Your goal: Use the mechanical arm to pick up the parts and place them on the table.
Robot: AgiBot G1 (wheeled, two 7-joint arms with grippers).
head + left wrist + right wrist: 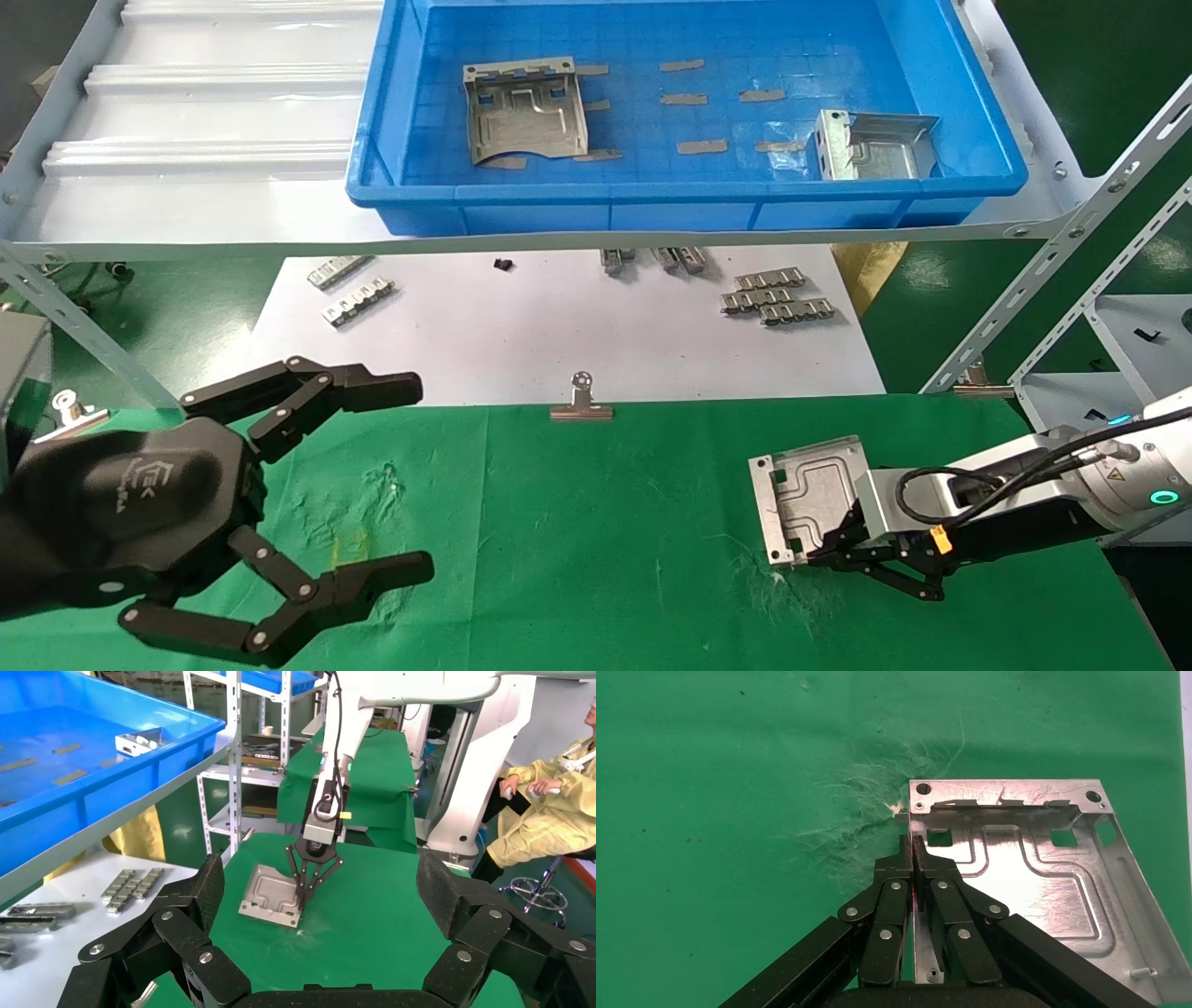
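A part (1032, 881) is being pinched by its folded edge between the right gripper's (914, 855) fingers, low over the desk (596, 522); left gripper (410, 475) is being held spread, well apart.

Right hand (819, 550) low, fingers pinched together; left hand (410, 475) raised, fingers spread wide.

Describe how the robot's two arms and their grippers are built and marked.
The left gripper is a matte black claw with silver-riveted link fingers and a pale "TEK" logo. The right gripper is the same black linkage on a glossy white and silver right arm with black cables, a green light ring and a yellow tag.
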